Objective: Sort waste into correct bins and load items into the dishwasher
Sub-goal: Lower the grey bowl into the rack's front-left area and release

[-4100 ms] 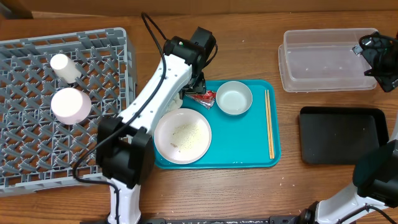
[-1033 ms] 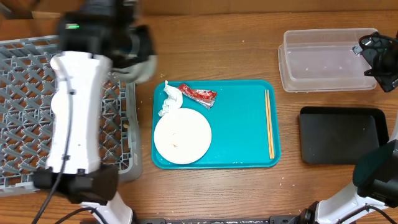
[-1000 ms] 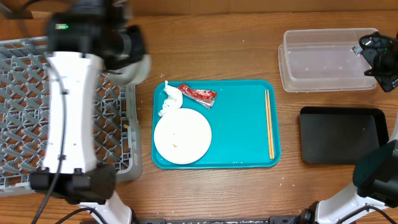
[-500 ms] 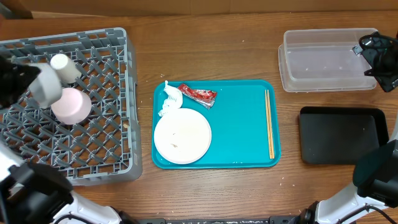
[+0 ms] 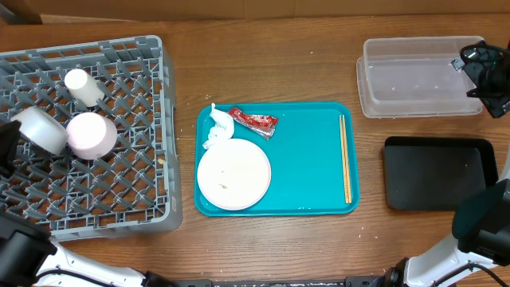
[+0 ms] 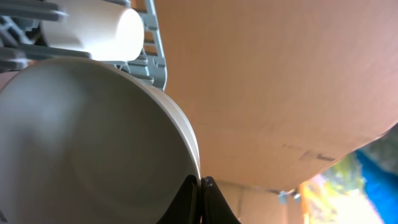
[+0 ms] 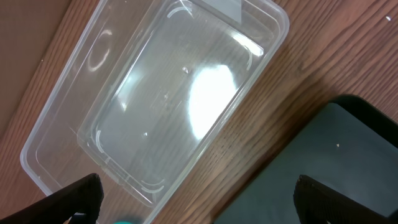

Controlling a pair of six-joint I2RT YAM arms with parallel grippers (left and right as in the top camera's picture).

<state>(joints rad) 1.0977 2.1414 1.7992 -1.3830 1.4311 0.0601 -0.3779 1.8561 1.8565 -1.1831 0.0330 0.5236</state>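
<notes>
My left gripper (image 6: 200, 183) is shut on the rim of the smaller white dish (image 6: 93, 143). In the overhead view that dish (image 5: 40, 129) hangs over the left side of the grey dishwasher rack (image 5: 135, 183). The white cup (image 5: 80, 84) and a round pale bowl (image 5: 90, 134) lie in the rack beside it. The large white plate (image 5: 233, 174), the crumpled napkin (image 5: 215, 127) and the red wrapper (image 5: 255, 122) rest on the teal tray (image 5: 311, 183). My right gripper (image 7: 199, 199) stands open above the clear tub (image 7: 168, 93) and the black tray (image 7: 342, 155).
Wooden chopsticks (image 5: 345, 159) lie along the right side of the teal tray. The clear tub (image 5: 414, 77) sits at the back right with the black tray (image 5: 438, 171) in front of it. Bare wooden table separates the rack, the teal tray and the bins.
The left arm has swung from the teal tray across the rack to its left side, carrying the small dish. The right arm has not moved.
</notes>
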